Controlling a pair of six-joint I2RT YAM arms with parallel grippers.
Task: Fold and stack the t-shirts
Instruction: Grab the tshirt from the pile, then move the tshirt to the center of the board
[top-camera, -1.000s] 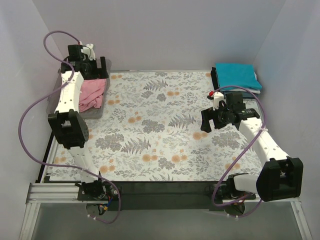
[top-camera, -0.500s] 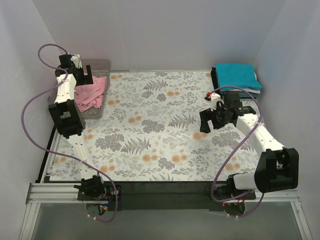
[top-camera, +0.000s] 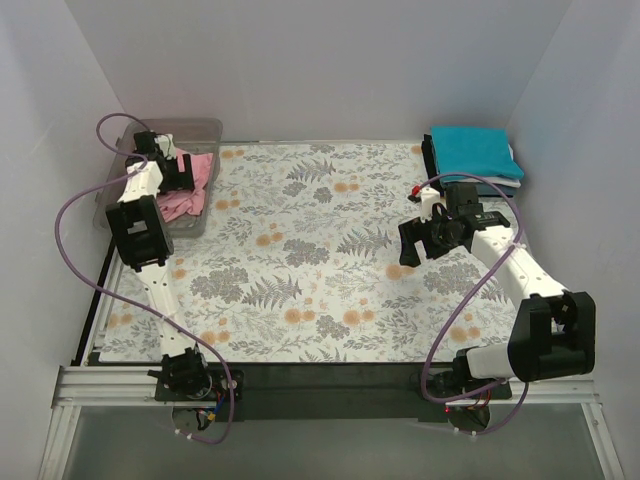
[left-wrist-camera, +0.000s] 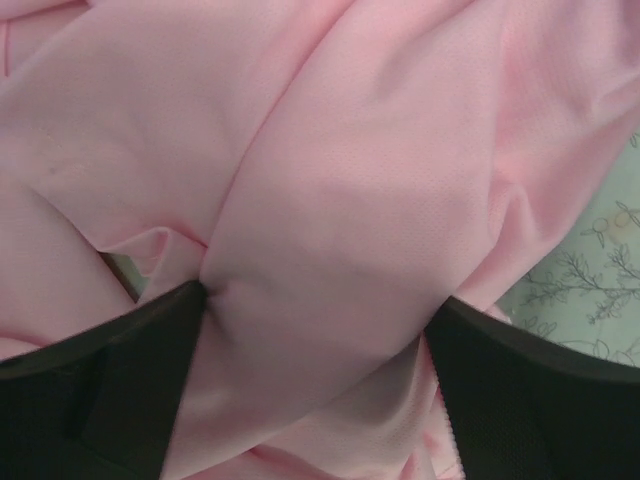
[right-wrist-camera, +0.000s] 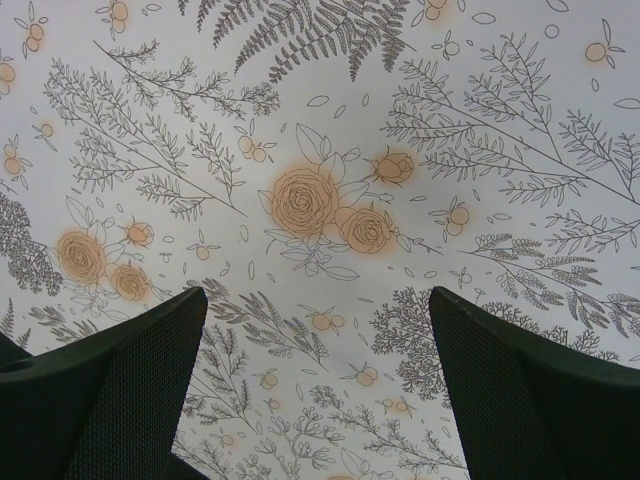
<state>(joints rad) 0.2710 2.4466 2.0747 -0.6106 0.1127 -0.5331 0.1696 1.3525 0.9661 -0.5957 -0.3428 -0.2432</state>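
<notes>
Plain pale lilac walls (top-camera: 320, 70) close me in on three sides. My surface (top-camera: 300, 300) shows a fern-and-flower print, edged near me by an aluminium rail (top-camera: 110, 384). The light is soft and even.

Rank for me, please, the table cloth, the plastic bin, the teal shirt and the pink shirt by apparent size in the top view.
1. table cloth
2. plastic bin
3. teal shirt
4. pink shirt, bunched and partly under the left arm, so this place is unsure

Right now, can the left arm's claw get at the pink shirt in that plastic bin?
Probably yes. The left claw sits open right against the pink shirt inside the bin, with cloth bulging between its jaws and nothing blocking it.
</notes>
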